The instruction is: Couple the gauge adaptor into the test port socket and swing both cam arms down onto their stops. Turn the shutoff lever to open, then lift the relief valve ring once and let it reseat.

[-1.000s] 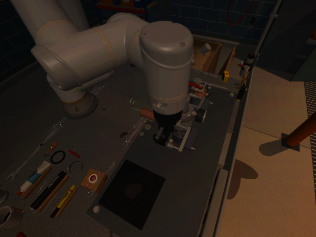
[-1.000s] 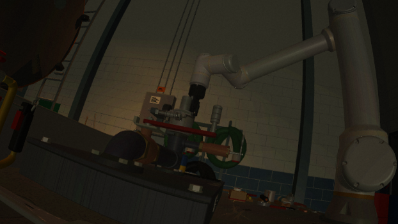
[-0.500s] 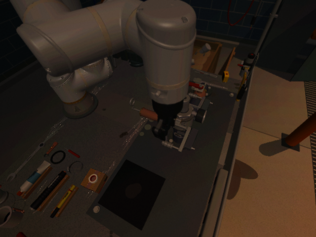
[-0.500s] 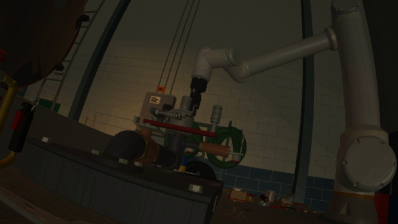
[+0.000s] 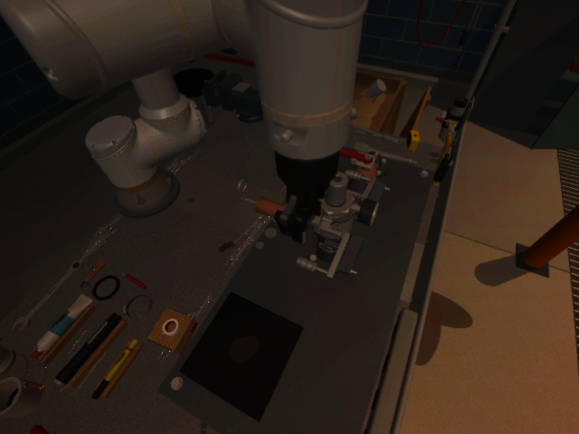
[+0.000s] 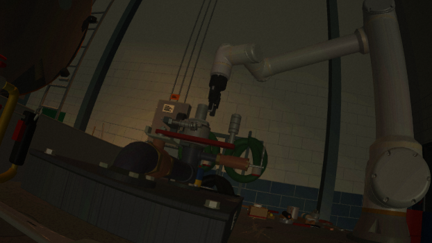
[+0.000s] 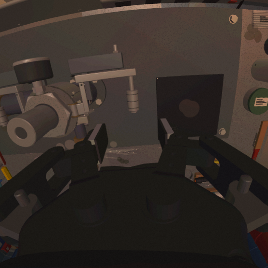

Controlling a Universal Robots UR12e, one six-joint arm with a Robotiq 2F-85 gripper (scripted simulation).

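Observation:
The gauge adaptor (image 5: 337, 194) (image 7: 32, 125) stands upright in the test port socket (image 5: 329, 219), a grey cylinder with a hex collar. Its black dial gauge (image 5: 369, 212) (image 7: 33, 70) sticks out to one side. A cam arm (image 5: 327, 268) (image 7: 105, 73) with a knurled handle (image 7: 132, 100) lies out from the socket. The red shutoff lever (image 5: 356, 155) (image 6: 194, 138) lies behind the socket. The copper relief valve body (image 5: 270, 206) (image 6: 232, 161) carries a ring (image 5: 242, 186) at its end. My gripper (image 5: 292, 229) (image 6: 212, 110) (image 7: 130, 136) is open and empty, hanging beside the adaptor's top.
Behind the fixture a wooden box (image 5: 376, 100) sits near the bench's back edge. A black mat (image 5: 241, 355) (image 7: 190, 106) lies in front of the socket. Hand tools, a tube and O-rings (image 5: 106, 286) lie at the bench's left front. The bench edge (image 5: 421, 280) runs along the right.

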